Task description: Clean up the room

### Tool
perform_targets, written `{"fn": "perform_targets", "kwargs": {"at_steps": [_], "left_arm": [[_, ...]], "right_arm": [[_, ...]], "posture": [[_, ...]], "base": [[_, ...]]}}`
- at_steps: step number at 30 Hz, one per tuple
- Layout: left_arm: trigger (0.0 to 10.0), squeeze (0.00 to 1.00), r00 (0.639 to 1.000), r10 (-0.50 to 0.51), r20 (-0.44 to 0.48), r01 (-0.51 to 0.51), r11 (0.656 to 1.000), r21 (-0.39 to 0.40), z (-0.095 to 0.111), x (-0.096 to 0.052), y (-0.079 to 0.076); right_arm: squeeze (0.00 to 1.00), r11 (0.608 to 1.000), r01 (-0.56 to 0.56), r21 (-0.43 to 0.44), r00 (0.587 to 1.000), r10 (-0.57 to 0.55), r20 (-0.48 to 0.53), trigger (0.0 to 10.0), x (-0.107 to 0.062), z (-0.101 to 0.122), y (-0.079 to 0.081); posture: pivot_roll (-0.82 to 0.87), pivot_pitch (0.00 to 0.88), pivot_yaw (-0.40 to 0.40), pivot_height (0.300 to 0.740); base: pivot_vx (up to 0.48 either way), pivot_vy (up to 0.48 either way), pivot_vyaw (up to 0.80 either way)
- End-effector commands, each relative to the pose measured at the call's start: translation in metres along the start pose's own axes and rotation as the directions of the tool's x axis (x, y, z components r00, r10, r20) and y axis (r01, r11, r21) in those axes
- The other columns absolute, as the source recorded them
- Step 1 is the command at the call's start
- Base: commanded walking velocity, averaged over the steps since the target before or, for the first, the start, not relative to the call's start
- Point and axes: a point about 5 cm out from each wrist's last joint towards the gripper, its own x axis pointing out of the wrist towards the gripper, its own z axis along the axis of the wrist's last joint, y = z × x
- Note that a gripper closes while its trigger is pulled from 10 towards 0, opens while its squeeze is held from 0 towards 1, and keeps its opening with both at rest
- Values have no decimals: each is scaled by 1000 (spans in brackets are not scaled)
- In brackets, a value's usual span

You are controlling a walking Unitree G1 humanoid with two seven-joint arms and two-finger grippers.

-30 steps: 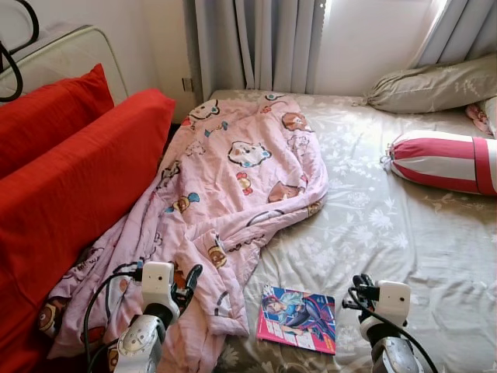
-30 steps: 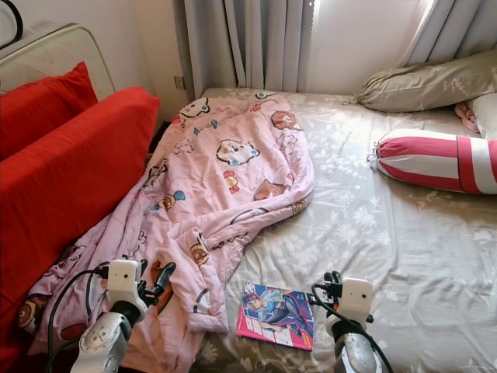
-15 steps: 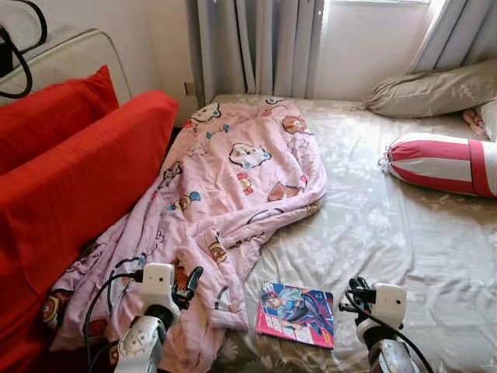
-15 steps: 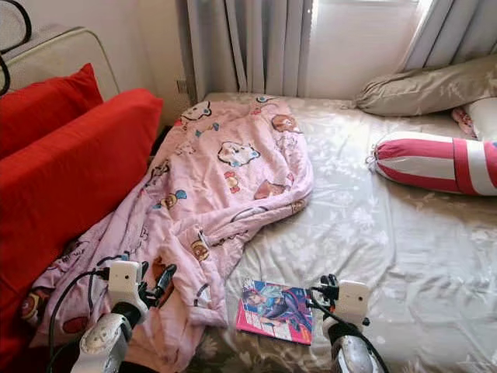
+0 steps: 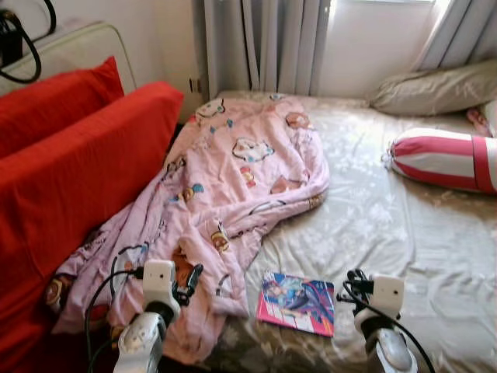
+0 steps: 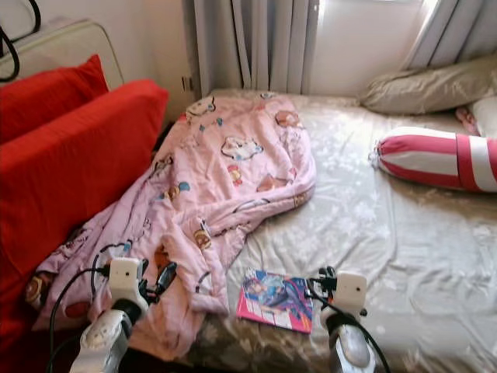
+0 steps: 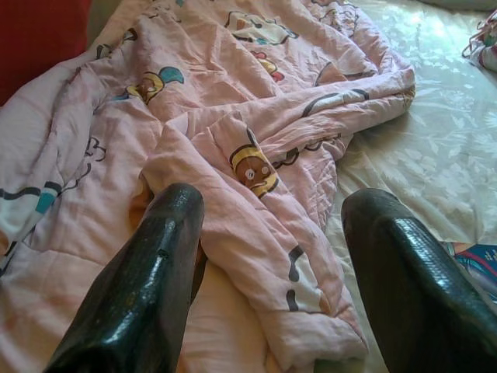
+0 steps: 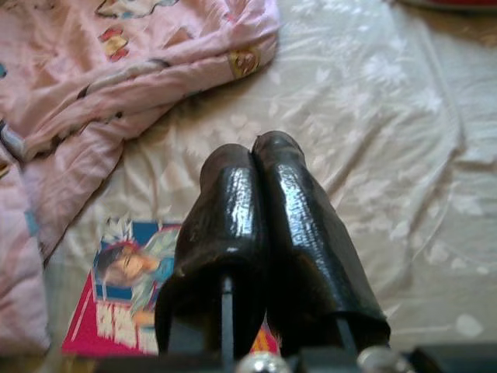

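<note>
Left eye view: pink blanket (image 5: 225, 194) lies crumpled along the bed's (image 5: 388, 225) left side, spilling toward the red cushions (image 5: 70, 171); a comic book (image 5: 297, 301) sits flat near the foot edge. Left gripper (image 7: 272, 272) hovers over a blanket fold, fingers spread, staying still as the robot backs away. Right gripper (image 8: 260, 233), fingers pressed together, hangs above the book, empty.
</note>
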Motion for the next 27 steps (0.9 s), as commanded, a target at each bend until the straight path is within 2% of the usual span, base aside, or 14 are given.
{"fn": "perform_targets", "kwargs": {"at_steps": [1, 3, 9, 22, 27], "left_arm": [[10000, 0, 1000, 2, 4, -2, 1000, -5, 3, 2, 0], [10000, 0, 1000, 3, 3, -3, 1000, -4, 4, 2, 1], [10000, 0, 1000, 3, 1, -3, 1000, -3, 4, 3, 2], [10000, 0, 1000, -3, -3, 3, 1000, -2, 5, 3, 2], [10000, 0, 1000, -3, -6, 3, 1000, -2, 6, 3, 2]], "right_arm": [[0, 1000, -5, 12, 1000, 6, -19, 10000, 1, -1, 1], [0, 1000, -4, -2, 1000, 4, -16, 10000, 2, -1, 1], [0, 1000, -7, 4, 1000, 7, 2, 10000, 2, 1, 2], [0, 1000, -4, 9, 1000, 4, -26, 10000, 4, 0, 5], [0, 1000, -19, 19, 1000, 19, -13, 10000, 5, 1, 6]], "posture": [[26, 0, -15, 650], [23, 0, -11, 636], [24, 0, -8, 636], [27, 7, -7, 636], [26, 9, -6, 611]], "base": [[0, 0, 0], [0, 0, 0], [0, 0, 0], [0, 0, 0], [0, 0, 0]]}}
